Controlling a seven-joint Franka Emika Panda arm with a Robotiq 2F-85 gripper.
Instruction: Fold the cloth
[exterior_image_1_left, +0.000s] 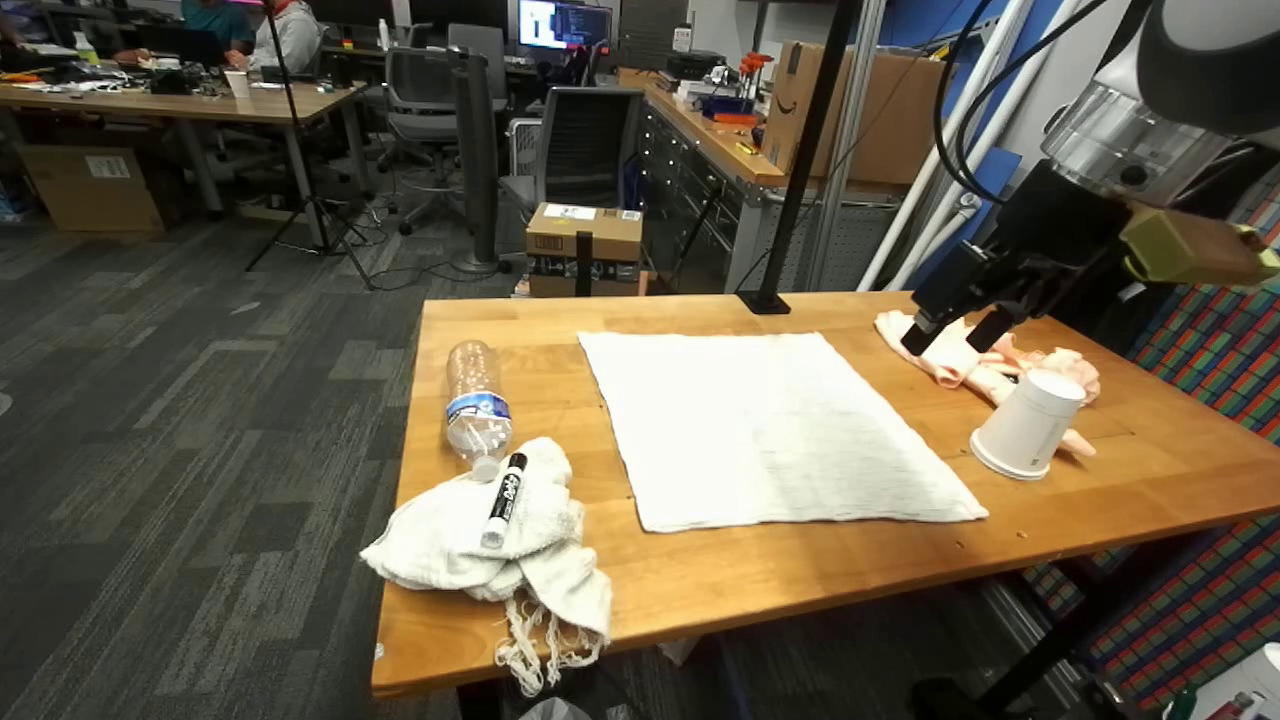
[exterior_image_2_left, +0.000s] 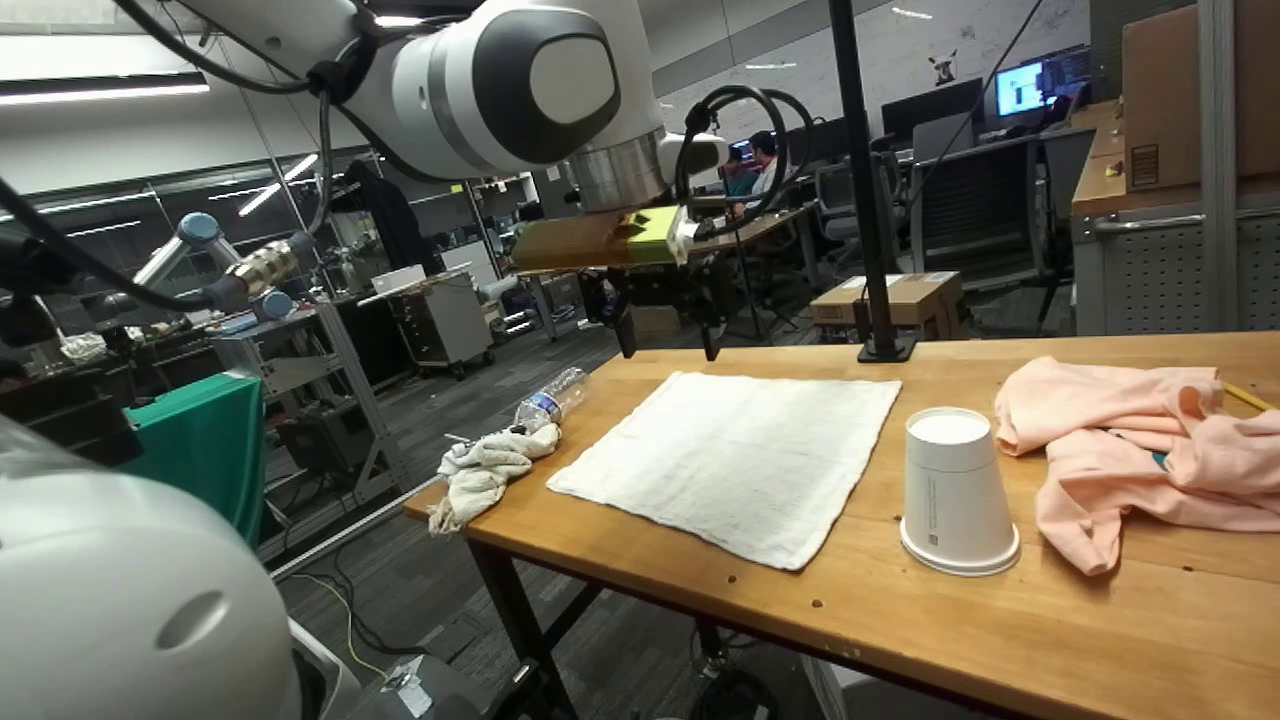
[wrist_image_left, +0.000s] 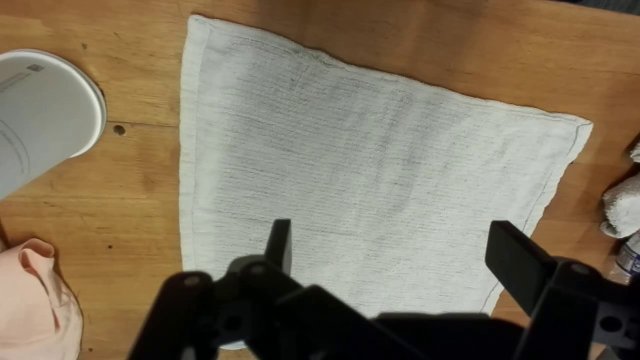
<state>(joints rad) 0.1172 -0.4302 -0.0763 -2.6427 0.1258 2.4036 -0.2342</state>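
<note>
We expect the cloth to be soft and light, so the hand, spread wide and empty, should pinch its near right corner.

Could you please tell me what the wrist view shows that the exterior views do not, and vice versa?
Only the wrist view clearly shows hem stitching on the cloth. Only the exterior views show the arm, black pole and cardboard boxes. Both share the cloth, open gripper, cup, pink fabric, bottle, white rag and table.
</note>
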